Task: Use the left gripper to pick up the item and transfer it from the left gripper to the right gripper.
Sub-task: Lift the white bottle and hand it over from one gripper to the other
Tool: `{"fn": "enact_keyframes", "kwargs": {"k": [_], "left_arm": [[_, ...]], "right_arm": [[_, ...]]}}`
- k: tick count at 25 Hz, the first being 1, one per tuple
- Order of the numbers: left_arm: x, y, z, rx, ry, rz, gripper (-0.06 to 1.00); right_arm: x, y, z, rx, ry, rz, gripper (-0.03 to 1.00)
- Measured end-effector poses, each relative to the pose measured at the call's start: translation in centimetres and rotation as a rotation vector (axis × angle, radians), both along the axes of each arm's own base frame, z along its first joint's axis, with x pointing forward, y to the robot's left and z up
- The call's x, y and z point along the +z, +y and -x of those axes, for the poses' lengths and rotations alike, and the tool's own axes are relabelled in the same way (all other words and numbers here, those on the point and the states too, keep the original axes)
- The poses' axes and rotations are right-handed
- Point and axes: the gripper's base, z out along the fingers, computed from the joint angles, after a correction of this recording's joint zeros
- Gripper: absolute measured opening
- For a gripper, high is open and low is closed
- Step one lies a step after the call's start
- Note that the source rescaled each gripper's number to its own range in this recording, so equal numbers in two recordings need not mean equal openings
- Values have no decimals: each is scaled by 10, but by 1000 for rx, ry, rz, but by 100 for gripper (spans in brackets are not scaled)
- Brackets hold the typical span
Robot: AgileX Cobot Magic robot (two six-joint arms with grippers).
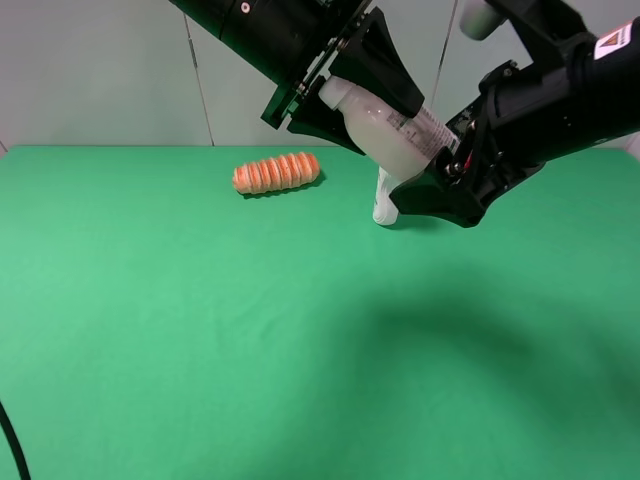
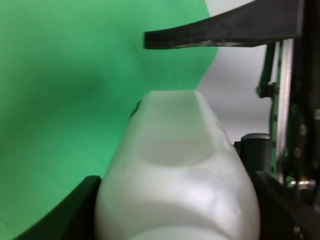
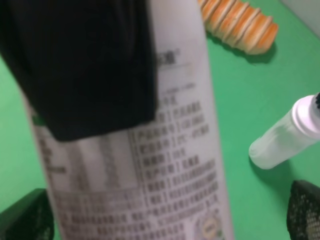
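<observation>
The item (image 1: pixel 385 128), a wide white bottle with a white cap, hangs tilted in the air above the green table (image 1: pixel 200 330). My left gripper (image 1: pixel 385 122) is shut on its upper body. In the left wrist view the item (image 2: pixel 175 170) fills the space between the black fingers (image 2: pixel 67 215). My right gripper (image 1: pixel 442 165) stands open with its jaws on either side of the item's lower end. The right wrist view shows the printed label (image 3: pixel 170 165) up close, partly covered by a left finger (image 3: pixel 90 65), with the right fingertips (image 3: pixel 25 217) apart from the bottle.
An orange ribbed roll (image 1: pixel 277 172) lies at the back of the table. A slimmer white bottle (image 1: pixel 384 200) rests just below the two grippers, also seen in the right wrist view (image 3: pixel 282 142) beside the roll (image 3: pixel 240 25). A pale wall (image 1: pixel 100 70) stands behind.
</observation>
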Motion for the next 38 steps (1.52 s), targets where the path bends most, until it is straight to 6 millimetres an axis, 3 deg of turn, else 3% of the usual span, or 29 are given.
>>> {"fn": "enact_keyframes", "kwargs": {"k": [16, 19, 24, 25, 38], "left_arm": [[0, 0, 0, 0, 1, 0, 0], [0, 0, 0, 0, 1, 0, 0], [0, -1, -1, 12, -3, 6, 0], [1, -1, -2, 21, -4, 12, 0], [1, -1, -2, 23, -1, 13, 0]], "right_arm": [[-3, 5, -7, -15, 24, -30, 97], [-3, 5, -7, -16, 24, -31, 76], [-4, 6, -6, -12, 28, -31, 13], [-4, 6, -6, -10, 31, -33, 8], [-4, 6, -6, 13, 18, -18, 5]]}}
